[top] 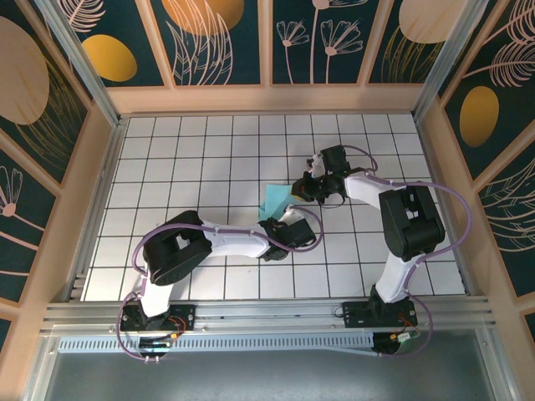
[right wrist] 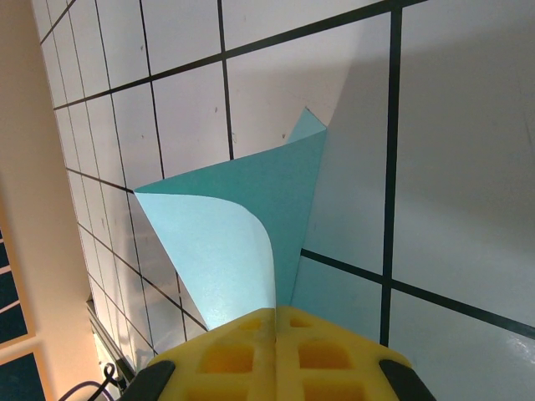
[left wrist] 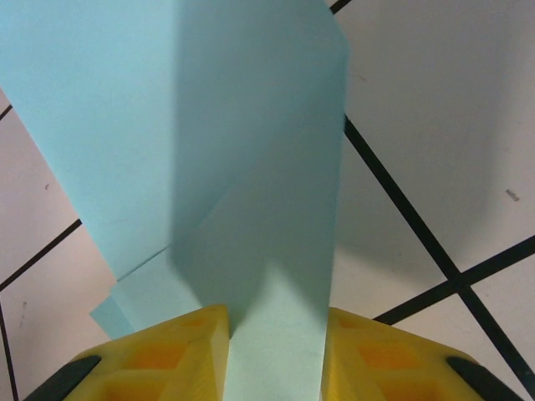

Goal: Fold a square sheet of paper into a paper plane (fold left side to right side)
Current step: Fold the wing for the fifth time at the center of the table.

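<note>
The light cyan square sheet of paper (top: 272, 201) sits partly folded near the middle of the white grid table (top: 192, 159), with one part lifted. My right gripper (top: 302, 190) is at its right edge, shut on a corner. In the right wrist view the sheet (right wrist: 251, 209) curls up into the closed seam of that gripper (right wrist: 276, 322). My left gripper (top: 287, 219) is at the sheet's near edge. In the left wrist view a raised band of the paper (left wrist: 209, 125) runs between the yellow fingers (left wrist: 167, 351). The left gripper (left wrist: 276, 334) has its jaws apart on either side of that band.
Wooden walls (top: 100, 167) with dark floral panels surround the table on three sides. A metal rail (top: 267, 313) runs along the near edge where both arm bases are bolted. Bare grid tiles lie left and behind the paper.
</note>
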`<action>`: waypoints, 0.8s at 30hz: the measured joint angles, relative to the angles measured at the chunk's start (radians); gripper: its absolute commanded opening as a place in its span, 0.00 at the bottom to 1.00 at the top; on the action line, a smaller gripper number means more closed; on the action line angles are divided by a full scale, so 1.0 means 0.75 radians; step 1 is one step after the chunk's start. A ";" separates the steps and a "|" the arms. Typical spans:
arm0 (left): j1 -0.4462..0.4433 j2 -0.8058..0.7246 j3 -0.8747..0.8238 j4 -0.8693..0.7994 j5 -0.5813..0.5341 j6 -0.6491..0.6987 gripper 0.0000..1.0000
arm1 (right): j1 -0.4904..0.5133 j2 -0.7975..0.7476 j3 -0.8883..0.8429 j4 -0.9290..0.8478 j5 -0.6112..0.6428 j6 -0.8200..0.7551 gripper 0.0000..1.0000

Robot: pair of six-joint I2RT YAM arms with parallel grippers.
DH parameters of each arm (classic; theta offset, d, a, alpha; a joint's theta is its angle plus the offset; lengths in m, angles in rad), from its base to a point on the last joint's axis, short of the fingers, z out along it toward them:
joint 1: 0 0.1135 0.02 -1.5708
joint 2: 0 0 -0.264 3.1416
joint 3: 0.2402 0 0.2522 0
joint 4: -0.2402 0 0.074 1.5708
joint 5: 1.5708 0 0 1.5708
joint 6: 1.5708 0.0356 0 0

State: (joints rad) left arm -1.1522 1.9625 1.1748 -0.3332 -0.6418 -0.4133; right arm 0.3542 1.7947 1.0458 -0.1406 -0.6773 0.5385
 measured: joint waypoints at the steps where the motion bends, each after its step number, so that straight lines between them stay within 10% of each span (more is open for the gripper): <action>1: 0.000 0.004 0.000 0.001 0.000 -0.001 0.31 | 0.000 0.000 0.000 0.000 0.000 0.000 0.00; 24: 0.000 -0.123 -0.119 0.152 -0.020 -0.009 0.50 | 0.001 0.035 0.045 -0.036 -0.001 0.060 0.00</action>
State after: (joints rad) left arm -1.1522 1.8702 1.0855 -0.2192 -0.6571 -0.4202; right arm 0.3550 1.8210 1.0798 -0.1673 -0.6781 0.5831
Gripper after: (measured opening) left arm 0.495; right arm 0.051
